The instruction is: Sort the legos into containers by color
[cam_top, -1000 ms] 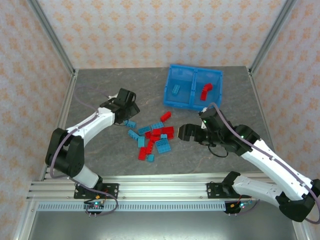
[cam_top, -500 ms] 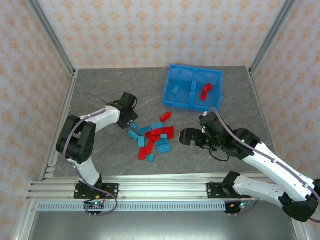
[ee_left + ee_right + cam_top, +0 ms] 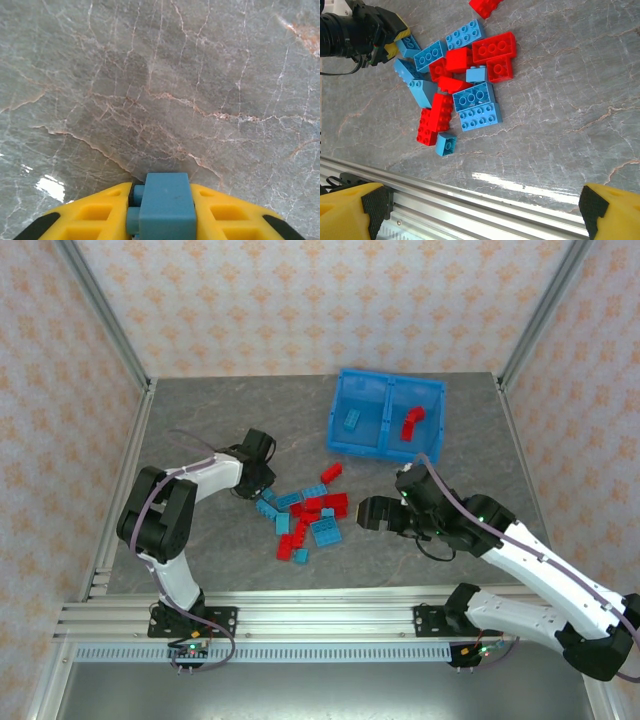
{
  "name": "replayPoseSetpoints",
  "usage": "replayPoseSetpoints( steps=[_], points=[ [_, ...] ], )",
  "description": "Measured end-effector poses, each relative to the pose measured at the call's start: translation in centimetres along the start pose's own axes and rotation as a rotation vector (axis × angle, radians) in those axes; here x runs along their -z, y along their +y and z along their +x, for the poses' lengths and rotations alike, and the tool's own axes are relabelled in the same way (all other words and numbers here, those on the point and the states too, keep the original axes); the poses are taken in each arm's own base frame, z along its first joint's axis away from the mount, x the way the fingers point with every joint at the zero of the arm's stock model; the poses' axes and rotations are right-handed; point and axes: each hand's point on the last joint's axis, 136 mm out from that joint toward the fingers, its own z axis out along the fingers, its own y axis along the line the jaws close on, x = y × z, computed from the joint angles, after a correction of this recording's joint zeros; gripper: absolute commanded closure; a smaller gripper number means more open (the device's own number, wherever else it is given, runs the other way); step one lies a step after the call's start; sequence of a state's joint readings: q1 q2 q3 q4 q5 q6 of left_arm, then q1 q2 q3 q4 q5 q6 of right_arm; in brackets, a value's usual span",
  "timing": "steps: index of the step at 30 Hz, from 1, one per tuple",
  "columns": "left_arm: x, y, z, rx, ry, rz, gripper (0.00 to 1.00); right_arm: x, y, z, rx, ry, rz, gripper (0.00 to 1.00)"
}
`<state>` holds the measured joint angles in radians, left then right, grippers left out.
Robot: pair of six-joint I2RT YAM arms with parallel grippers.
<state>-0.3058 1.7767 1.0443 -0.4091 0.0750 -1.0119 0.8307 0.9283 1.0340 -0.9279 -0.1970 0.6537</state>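
Note:
Red and light blue legos lie in a loose pile (image 3: 310,515) mid-table, also seen in the right wrist view (image 3: 465,85). My left gripper (image 3: 262,483) is at the pile's left edge, shut on a light blue brick (image 3: 165,205) held between its yellow fingers (image 3: 90,220) just above the table. My right gripper (image 3: 370,513) hovers open to the right of the pile, its fingertips (image 3: 355,210) wide apart with nothing between them. The containers are two compartments of a blue bin (image 3: 385,452). The left one holds a blue brick (image 3: 352,420), the right one red bricks (image 3: 411,423).
A single red brick (image 3: 331,473) lies apart between the pile and the bin. The aluminium rail (image 3: 470,200) runs along the table's near edge below my right gripper. Frame posts and patterned walls enclose the grey marble table (image 3: 220,420).
My left gripper has come down to the pile's left edge and closed on the light blue brick. The right arm has barely shifted and its gripper stays open.

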Motion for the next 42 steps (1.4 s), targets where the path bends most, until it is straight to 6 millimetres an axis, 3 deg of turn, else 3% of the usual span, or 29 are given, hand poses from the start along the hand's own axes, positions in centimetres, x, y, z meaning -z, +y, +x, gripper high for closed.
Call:
replayPoseSetpoints(
  steps=[5, 8, 12, 16, 18, 21, 28, 31, 34, 42],
  points=[
    [2.4, -2.1, -0.3, -0.021, 0.005, 0.110, 0.77, 0.1, 0.0, 0.0, -0.004, -0.003, -0.004, 0.01],
    [5.7, -5.4, -1.0, -0.066, -0.024, 0.227, 0.78, 0.8, 0.4, -0.7, -0.016, -0.047, -0.031, 0.01],
    [12.2, -13.5, -1.4, -0.220, -0.122, 0.419, 0.78, 2.7, 0.7, -2.1, -0.050, -0.154, -0.081, 0.01],
    [19.8, -22.8, -0.1, -0.406, -0.255, 0.624, 0.78, 4.3, -0.4, -3.0, -0.104, -0.260, -0.096, 0.01],
    [21.4, -25.6, 0.4, -0.468, -0.307, 0.670, 0.78, 4.6, -1.3, -3.0, -0.136, -0.297, -0.090, 0.01],
    [20.3, -28.8, 0.3, -0.539, -0.378, 0.668, 0.78, 5.0, -2.7, -2.8, -0.183, -0.342, -0.085, 0.01],
    [9.6, -33.2, 0.5, -0.698, -0.421, 0.523, 0.78, 6.6, -4.5, -2.7, -0.251, -0.408, -0.083, 0.01],
    [6.4, -34.9, 0.3, -0.729, -0.430, 0.467, 0.77, 6.7, -4.9, -2.6, -0.259, -0.415, -0.071, 0.01],
    [4.9, -35.8, 0.1, -0.737, -0.446, 0.433, 0.76, 6.7, -5.2, -2.5, -0.262, -0.414, -0.058, 0.01],
    [3.0, -35.2, 0.4, -0.745, -0.430, 0.380, 0.65, 6.5, -5.9, -1.9, -0.260, -0.394, -0.028, 0.01]
  ],
)
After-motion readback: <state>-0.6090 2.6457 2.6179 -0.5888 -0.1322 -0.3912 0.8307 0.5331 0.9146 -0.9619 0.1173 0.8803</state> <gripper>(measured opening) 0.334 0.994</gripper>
